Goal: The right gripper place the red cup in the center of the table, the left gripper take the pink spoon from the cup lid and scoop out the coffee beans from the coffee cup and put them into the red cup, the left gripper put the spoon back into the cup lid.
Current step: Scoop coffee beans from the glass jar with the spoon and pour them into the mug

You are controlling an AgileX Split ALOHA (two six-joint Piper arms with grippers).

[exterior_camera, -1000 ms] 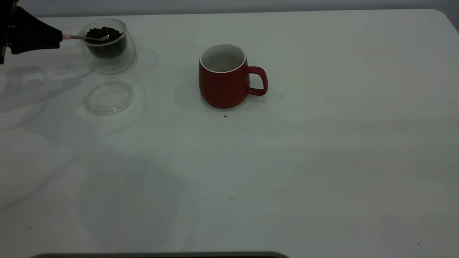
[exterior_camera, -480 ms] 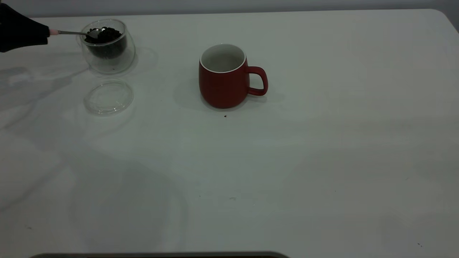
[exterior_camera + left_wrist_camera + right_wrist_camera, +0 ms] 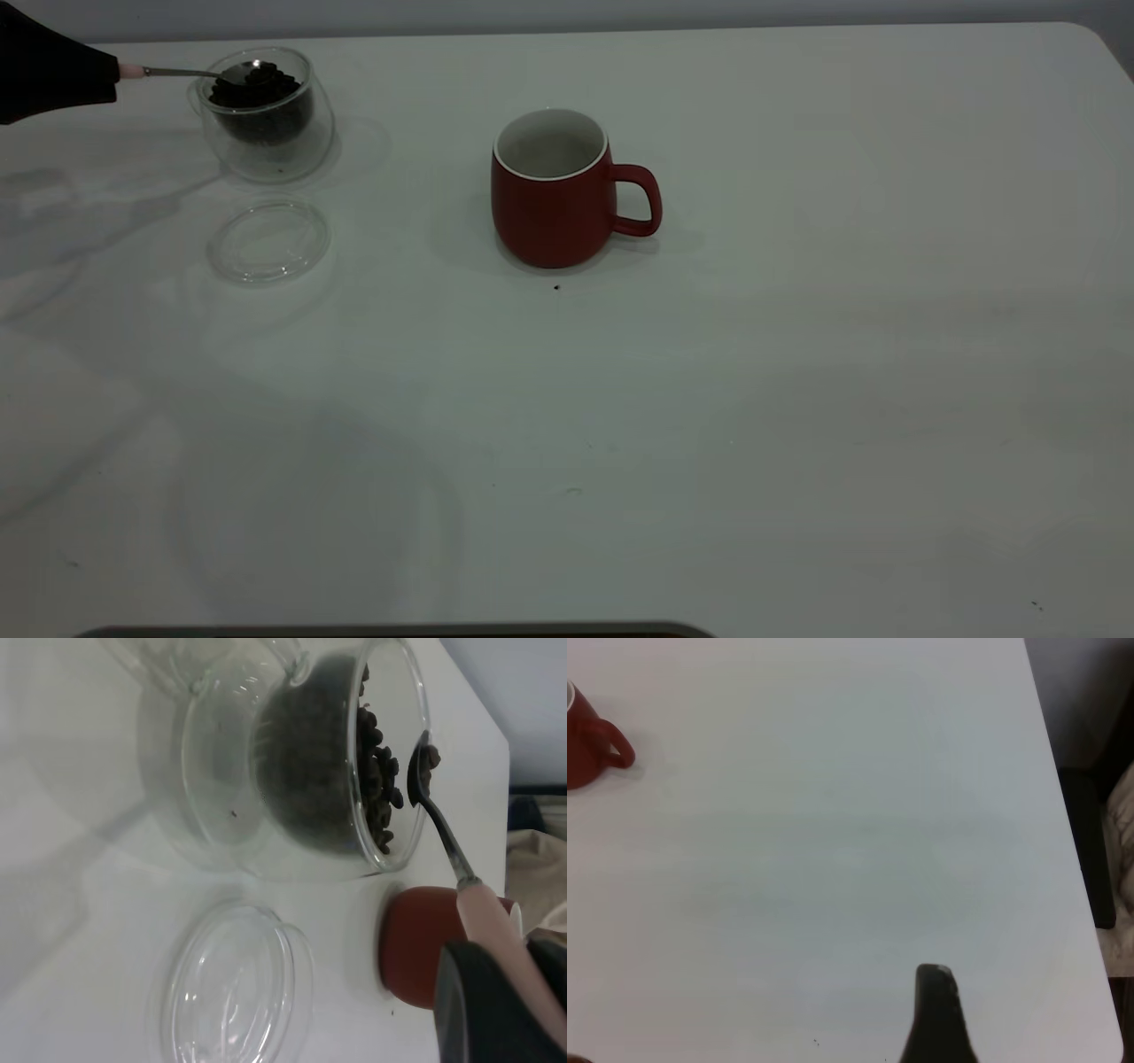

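The black tapered left gripper (image 3: 97,75) is clamped on the pale-pink-handled steel spoon (image 3: 190,73); loose, seemingly bean-laden bowl over the clear glass cup (image 3: 266,115) — keep level. Right gripper's (image 3: 935,1014) jaws: can't tell.

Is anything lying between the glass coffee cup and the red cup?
No. In the exterior view only bare table separates the coffee cup from the red cup; the cup lid sits off that line.

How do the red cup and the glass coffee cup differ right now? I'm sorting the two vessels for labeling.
The red cup is opaque with a loop handle; the coffee cup is clear glass without one. The red cup looks empty; the coffee cup holds coffee beans. Both stand upright and uncovered on the table.
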